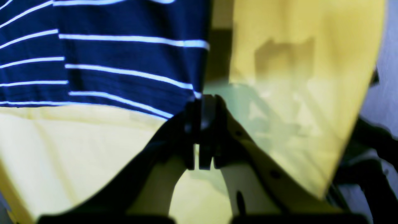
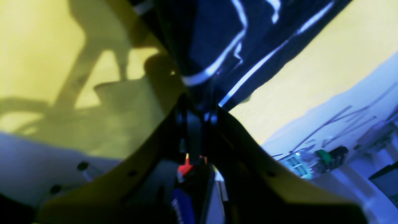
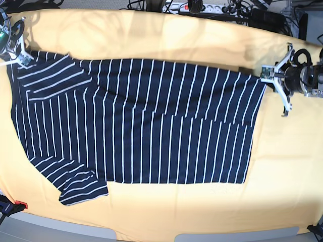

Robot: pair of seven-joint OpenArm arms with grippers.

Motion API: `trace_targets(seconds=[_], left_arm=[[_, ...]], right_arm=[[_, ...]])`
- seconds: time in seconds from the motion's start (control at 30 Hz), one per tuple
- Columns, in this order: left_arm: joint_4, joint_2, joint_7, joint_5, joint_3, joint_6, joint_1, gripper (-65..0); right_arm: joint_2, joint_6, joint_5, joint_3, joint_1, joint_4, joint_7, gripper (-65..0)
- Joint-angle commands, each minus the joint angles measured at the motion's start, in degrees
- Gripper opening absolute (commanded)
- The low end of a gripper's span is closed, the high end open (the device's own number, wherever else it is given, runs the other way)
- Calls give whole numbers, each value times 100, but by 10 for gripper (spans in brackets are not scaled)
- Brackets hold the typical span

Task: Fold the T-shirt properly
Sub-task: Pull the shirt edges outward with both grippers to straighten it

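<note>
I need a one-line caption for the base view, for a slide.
Striped T-shirt is spread out over the yellow table cover, each far corner held up by a shut claw: left claw, right claw.

You find no readable text anywhere (the T-shirt [image 3: 136, 121] carries only plain white stripes, no print or label).

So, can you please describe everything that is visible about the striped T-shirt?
The T-shirt is dark navy cloth with thin white stripes and short sleeves. It is spread out over the yellow table cover with its far edge held up, lengthwise across the base view, one sleeve pointing toward the near edge. The left gripper pinches its corner on that view's right; the right gripper is shut on a bunched edge at its far left.
</note>
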Motion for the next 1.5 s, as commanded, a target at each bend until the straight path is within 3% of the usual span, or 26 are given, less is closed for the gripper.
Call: trace_targets(seconds=[0.0, 0.3, 0.73, 0.8, 0.87, 0.93, 1.07, 1.17, 1.3, 1.47], left_arm=[[79, -254, 4, 13, -74, -6, 20, -650], [439, -636, 4, 11, -74, -6, 706, -650], [737, -898, 262, -66, -74, -6, 1329, -650], [739, -901, 308, -76, -74, -6, 1325, -555], [796, -901, 476, -79, -74, -6, 1309, -428], [970, -901, 831, -85, -74, -6, 1311, -357], [1386, -1004, 1368, -376, -76, -6, 1281, -355], [1683, -1004, 1515, -376, -76, -6, 1281, -355], [1902, -1004, 1639, -378, -76, -6, 1281, -355], [1899, -1004, 1657, -376, -76, -6, 1281, -355]], right_arm=[[131, 37, -44, 70, -66, 74, -197, -650], [411, -7, -48, 70, -968, 105, -487, -650], [413, -2, -61, 70, -1421, 105, -529, -650], [413, 7, -61, 70, -1421, 105, -634, -634], [413, -2, -37, 70, -1421, 105, -796, -520], [413, 0, -42, 70, -1421, 114, -918, -442], [413, -59, -39, 70, -1423, 400, -1001, -423], [413, -221, 94, 70, -1421, 892, -1261, -423], [411, -157, 234, 149, -1585, 1600, -1384, -423], [391, -162, 234, 1012, -2396, 2361, -1453, -423]])
